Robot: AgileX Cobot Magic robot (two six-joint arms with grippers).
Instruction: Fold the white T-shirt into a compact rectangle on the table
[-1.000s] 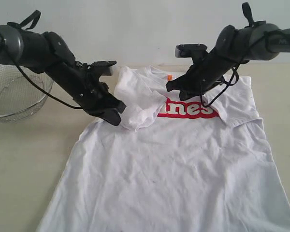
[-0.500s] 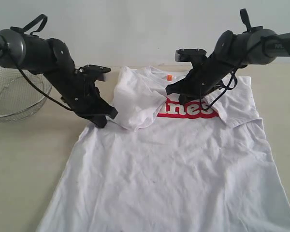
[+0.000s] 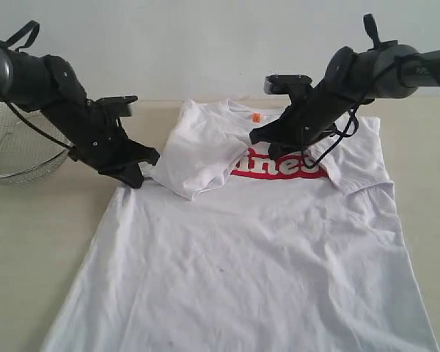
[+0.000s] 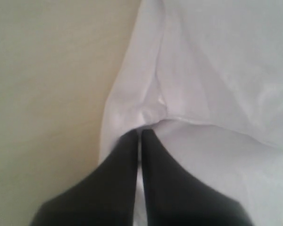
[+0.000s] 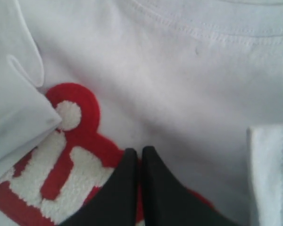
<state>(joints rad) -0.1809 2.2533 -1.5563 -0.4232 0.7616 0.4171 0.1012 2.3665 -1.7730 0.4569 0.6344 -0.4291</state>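
- T-shirt (image 3: pixel 242 257) lies chest-up on the table (image 3: pixel 29 242), spread out below both grippers, and both sleeves are already turned in over the body.
- Left gripper (image 4: pixel 140 132) has its jaws pressed together. The tips sit right at a puckered fold on the shirt's side edge, with bare table just off to one side of them. I can't tell whether a pinch of cloth is caught.
- Right gripper (image 5: pixel 140 149) has its jaws pressed together too, with nothing between them. The tips are down on the red lettering (image 5: pixel 70 174), just under the collar seam.
- Handling, as I judge it: light, limp cotton that drags and wrinkles when pulled and won't hold a crease unaided.
- Best hold looks like a pinch on doubled cloth at the hem corners or shoulder seams, one gripper to each side, keeping the lift low.
- Pinching a single layer risks peeling open the folded sleeve (image 3: pixel 194 158) beside the left gripper.
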